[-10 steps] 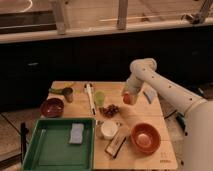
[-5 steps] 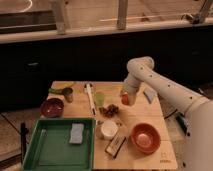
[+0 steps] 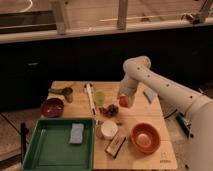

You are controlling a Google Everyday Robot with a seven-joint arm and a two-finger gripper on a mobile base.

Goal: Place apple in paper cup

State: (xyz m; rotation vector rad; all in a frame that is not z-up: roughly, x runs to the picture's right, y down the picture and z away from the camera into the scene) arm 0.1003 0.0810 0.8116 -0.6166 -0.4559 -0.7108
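Camera view from above the wooden table [image 3: 150,115] shows the white arm reaching in from the right and bending down, with the gripper [image 3: 123,99] over the middle-right of the tabletop. The apple [image 3: 123,102] sits right in its end, and as best I can see the jaws are clamped on the apple from either side, its top half tucked up between them. It looks lifted rather than resting on the wood, though I couldn't swear to the gap beneath it. The paper cup [image 3: 108,130] stands upright and empty nearer the front edge, below and a little left of the gripper, just beside the green tray [image 3: 40,150] and near the orange bowl [image 3: 145,138]. Between the held fruit and that cup lies a cluster of grapes [image 3: 109,110], and the yellow-green cup [image 3: 100,97] stands just to the left of the gripper. So I'd judge the pick-up done and the carrying part in hand. What's left is to bring the apple toward the front of the table, get it centred over the white cup's mouth, lower it and let go. The cup is only somewhat wider than the fruit, so the alignment will need care, and the path should pass over the grapes without brushing them.
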